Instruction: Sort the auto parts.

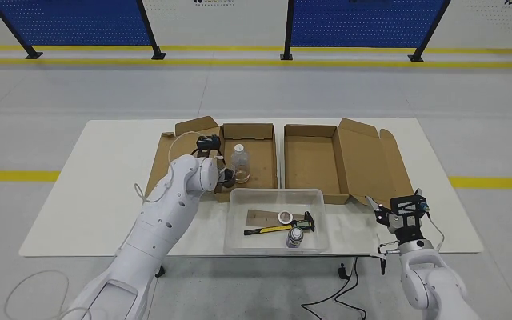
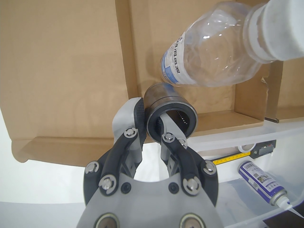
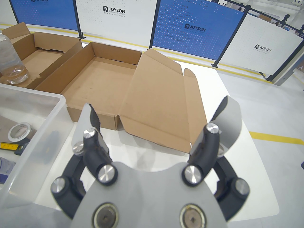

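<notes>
Bearing [image 2: 166,112], a dark metal sleeve, is clamped in my left gripper [image 2: 154,119]; one finger [image 2: 140,112] presses on its outer wall and the other goes inside the bore; I hold it over the left box [image 2: 71,48], close to the box wall that faces the bin [image 2: 237,141]. Just beyond the fingertips a clear bottle [image 2: 209,55] stands on the box floor; I cannot tell if the bearing touches it. Behind the fingers, toward the wrist, the bin holds a can [image 2: 261,179] and a yellow caliper [image 2: 231,159]. My right gripper [image 3: 158,110] has its fingers wide apart; it is over the table [image 3: 206,77]; ahead of the fingertips lies the open right box [image 3: 99,77]; the bin is beside one finger.
</notes>
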Robot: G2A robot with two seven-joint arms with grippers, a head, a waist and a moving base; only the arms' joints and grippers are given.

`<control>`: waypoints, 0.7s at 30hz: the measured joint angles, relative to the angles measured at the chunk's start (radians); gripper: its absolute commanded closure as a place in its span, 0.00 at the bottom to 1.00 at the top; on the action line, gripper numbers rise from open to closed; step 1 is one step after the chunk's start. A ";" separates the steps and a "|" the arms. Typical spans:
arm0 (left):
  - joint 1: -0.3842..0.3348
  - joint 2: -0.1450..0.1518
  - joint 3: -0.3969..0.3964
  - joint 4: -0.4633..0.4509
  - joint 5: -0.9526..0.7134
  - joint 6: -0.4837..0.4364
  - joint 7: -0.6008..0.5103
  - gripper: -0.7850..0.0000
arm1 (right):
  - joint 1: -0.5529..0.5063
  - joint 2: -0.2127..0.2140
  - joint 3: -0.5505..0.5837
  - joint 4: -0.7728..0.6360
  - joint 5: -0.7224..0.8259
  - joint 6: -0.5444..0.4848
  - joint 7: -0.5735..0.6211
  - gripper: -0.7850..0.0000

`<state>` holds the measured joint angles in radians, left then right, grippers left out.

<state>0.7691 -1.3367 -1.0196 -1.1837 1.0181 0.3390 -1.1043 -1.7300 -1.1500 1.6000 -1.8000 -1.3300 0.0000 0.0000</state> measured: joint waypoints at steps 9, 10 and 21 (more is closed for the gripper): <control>-0.027 -0.012 0.016 0.057 0.001 -0.009 0.003 0.97 | 0.000 0.000 0.000 0.000 0.000 0.000 0.000 0.00; -0.030 -0.013 0.019 0.064 0.000 -0.011 0.004 0.91 | 0.000 0.000 0.000 0.000 0.000 0.000 0.000 0.00; -0.058 -0.027 0.039 0.099 0.009 -0.024 0.002 0.53 | 0.000 0.000 0.000 0.000 0.000 0.000 0.000 0.00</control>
<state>0.7114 -1.3634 -0.9806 -1.0851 1.0268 0.3153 -1.1020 -1.7300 -1.1500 1.6000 -1.8000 -1.3300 0.0000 0.0000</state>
